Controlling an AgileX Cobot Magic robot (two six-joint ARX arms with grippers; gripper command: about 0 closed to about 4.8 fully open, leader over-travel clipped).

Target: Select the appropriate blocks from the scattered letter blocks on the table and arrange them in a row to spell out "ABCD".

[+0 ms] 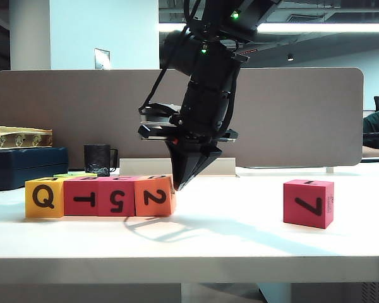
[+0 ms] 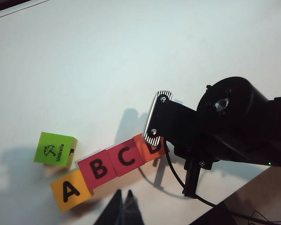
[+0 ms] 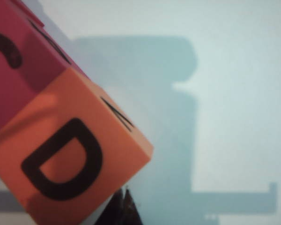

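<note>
Four blocks stand touching in a row on the table [image 1: 240, 237]: yellow [image 1: 44, 197], two pink-red [image 1: 82, 197] [image 1: 117, 197] and orange [image 1: 155, 196]. From above, their tops read A [image 2: 71, 191], B [image 2: 98, 168], C [image 2: 126, 157] and a partly covered D [image 2: 154, 149]. My right gripper [image 1: 179, 182] points down, shut and empty, its tips against the orange block's outer side. In the right wrist view the tips [image 3: 124, 206] sit by the D block [image 3: 65, 159]. My left gripper [image 2: 123, 206] hovers shut and empty, high above the table near the A block.
A pink-red block marked 7 [image 1: 308, 203] stands alone at the right. A lime-green block [image 2: 56, 149] sits just behind the row's left end. A black mug [image 1: 98, 159] and boxes [image 1: 22, 164] lie at the back left. The right arm [image 2: 225, 117] hangs over the row's D end.
</note>
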